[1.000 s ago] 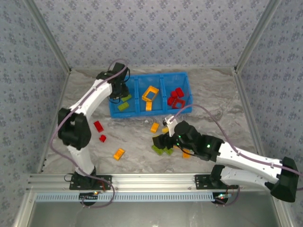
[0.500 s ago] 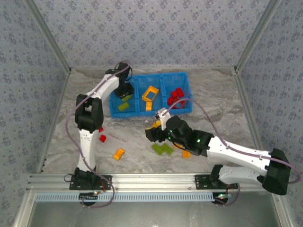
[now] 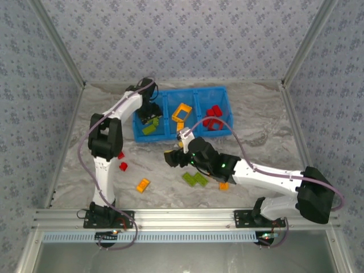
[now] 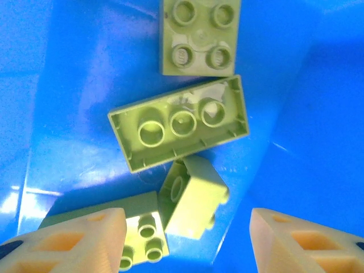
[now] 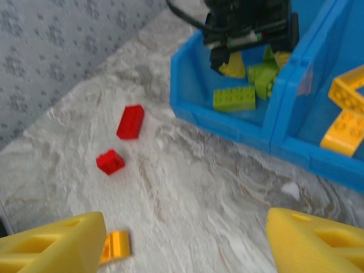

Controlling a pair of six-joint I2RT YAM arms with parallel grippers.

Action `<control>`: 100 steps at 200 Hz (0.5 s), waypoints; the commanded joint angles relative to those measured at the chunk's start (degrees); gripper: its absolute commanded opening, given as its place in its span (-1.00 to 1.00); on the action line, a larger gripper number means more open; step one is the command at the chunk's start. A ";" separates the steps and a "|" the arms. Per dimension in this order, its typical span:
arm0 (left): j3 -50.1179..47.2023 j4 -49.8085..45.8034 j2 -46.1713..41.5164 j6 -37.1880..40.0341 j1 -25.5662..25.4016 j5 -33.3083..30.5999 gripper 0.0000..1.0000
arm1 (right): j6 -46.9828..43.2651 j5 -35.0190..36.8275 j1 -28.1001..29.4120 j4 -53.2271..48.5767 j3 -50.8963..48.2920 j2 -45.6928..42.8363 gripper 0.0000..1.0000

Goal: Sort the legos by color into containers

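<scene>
From above, the left gripper (image 3: 149, 118) hangs in the left compartment of the blue bin (image 3: 156, 137), and the right gripper (image 3: 172, 158) hovers over the marble table (image 3: 267, 131) just in front of it. In the left wrist view, the left gripper is spread and empty above lime green bricks (image 4: 179, 122) on the bin floor. In the right wrist view, the right gripper is spread and empty, with two red bricks (image 5: 130, 121) on the table outside the bin.

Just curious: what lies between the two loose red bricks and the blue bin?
Nothing; the right wrist view shows bare marble table between the red bricks and the blue bin.
</scene>
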 commanded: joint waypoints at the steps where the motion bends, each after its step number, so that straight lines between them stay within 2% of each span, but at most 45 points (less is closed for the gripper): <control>1: 2.65 -3.20 -5.45 -0.56 -0.13 0.85 0.25 | -2.32 1.78 -0.55 6.62 2.91 2.77 0.55; 26: 2.11 -4.88 -10.62 -1.11 -0.13 -0.94 0.30 | -4.26 -2.10 -0.81 7.13 7.10 7.91 0.54; 48: 0.03 -8.56 -18.34 -1.07 0.59 -5.24 0.37 | -5.93 -4.60 0.16 -0.13 14.30 14.75 0.53; 69: -8.62 -10.11 -30.88 -2.21 1.31 -10.42 0.42 | -7.02 -4.52 2.56 -5.09 20.38 20.59 0.51; 76: -11.60 -11.02 -35.00 -2.86 1.49 -12.39 0.43 | -6.07 -5.14 2.94 -5.24 20.58 22.30 0.52; 100: -21.25 -15.67 -49.77 -7.62 1.54 -20.89 0.43 | -2.80 -6.30 3.68 -11.74 30.45 30.07 0.49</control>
